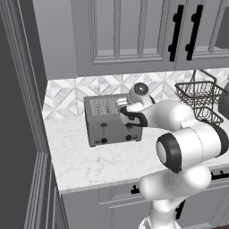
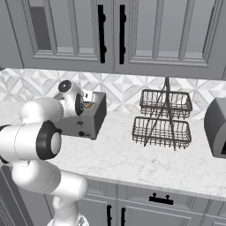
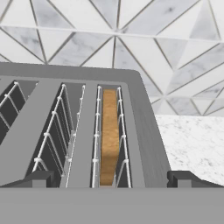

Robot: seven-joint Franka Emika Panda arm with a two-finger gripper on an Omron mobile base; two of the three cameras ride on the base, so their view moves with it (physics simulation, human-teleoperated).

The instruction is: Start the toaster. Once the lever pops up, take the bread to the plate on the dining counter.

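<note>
Clearly early on: the toaster (image 3: pixel 83 127) sits directly beneath the hand, filling the space below and ahead of it on the marble worktop (image 1: pixel 85 161). Between the fingertips and a little forward, the bread (image 3: pixel 109 135) stands in the slot nearest the toaster's right end — seated, not lifted. The gripper (image 3: pixel 109 180) hovers over it, jaws spread wide, holding nothing. Judging by this, pressing the lever (image 1: pixel 103 128) — down on the front face — and the carry to the plate both remain.

Bread (image 3: pixel 109 135) in toaster (image 1: pixel 109 123) slot; toaster on worktop (image 1: pixel 89 163).
</note>
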